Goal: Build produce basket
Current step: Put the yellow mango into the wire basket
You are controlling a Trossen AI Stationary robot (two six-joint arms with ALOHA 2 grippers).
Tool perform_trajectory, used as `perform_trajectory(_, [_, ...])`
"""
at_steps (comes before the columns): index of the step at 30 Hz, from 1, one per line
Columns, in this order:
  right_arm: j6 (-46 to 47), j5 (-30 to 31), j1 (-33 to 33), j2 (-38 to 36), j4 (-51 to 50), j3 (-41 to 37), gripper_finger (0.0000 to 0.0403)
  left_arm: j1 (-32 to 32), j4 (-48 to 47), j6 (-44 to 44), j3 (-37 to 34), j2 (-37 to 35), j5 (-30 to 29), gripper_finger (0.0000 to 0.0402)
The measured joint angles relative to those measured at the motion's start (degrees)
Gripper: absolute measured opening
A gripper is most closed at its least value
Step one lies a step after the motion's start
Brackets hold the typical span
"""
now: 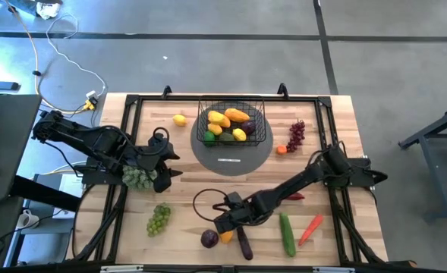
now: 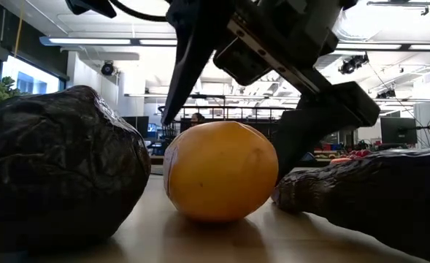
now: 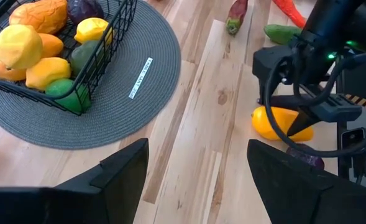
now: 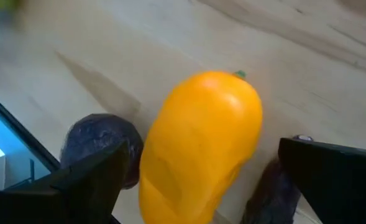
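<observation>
The black wire basket [image 1: 234, 125] stands on a round grey mat at the far middle, holding yellow, orange, green and purple produce [image 3: 27, 56]. Near the front edge a yellow-orange fruit [image 4: 201, 143] lies on the wood between a dark purple round piece [image 4: 99, 140] and an aubergine [image 1: 243, 243]. My right gripper [image 1: 225, 227] is open and slants down over this fruit, one finger [image 4: 89, 180] on each side with a gap to it. My left gripper [image 3: 198, 180] hangs open at the left, above a bunch of green grapes [image 1: 137, 178], with nothing between its fingers.
Loose on the table are a lemon [image 1: 179, 119], dark red grapes [image 1: 297, 135], a small orange piece [image 1: 281, 149], a red pepper [image 1: 295, 197], a cucumber [image 1: 286, 233], an orange-red piece [image 1: 310, 227] and more green grapes [image 1: 158, 218]. A black frame [image 1: 132, 102] rims the table.
</observation>
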Motion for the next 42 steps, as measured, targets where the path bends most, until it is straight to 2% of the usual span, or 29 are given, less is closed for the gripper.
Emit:
perform_trajectory(8, [0.0, -0.2, -1.3, 0.2, -0.6, 0.0, 0.0355, 0.0, 0.0, 0.0, 0.0, 0.0, 0.0, 0.0264])
perform_trajectory(13, [0.8, -4.2, -2.0, 2.3, 3.0, 0.0, 0.0338, 0.0, 0.0, 0.0, 0.0, 0.0, 0.0, 0.0264])
perform_trajectory(19, [3.0, -4.5, -2.4, 2.8, 4.8, 0.0, 0.0318, 0.0, 0.1, 0.0, 0.0, 0.0, 0.0, 0.0264])
perform_trajectory(30, [4.6, -4.2, -3.9, 2.7, 4.3, 0.0, 0.0197, 0.0, 0.1, 0.0, 0.0, 0.0, 0.0, 0.0264])
perform_trajectory(42, [5.6, -2.1, -4.8, 1.0, 2.2, 0.0, 0.0197, 0.0, 0.0, 0.0, 0.0, 0.0, 0.0, 0.0264])
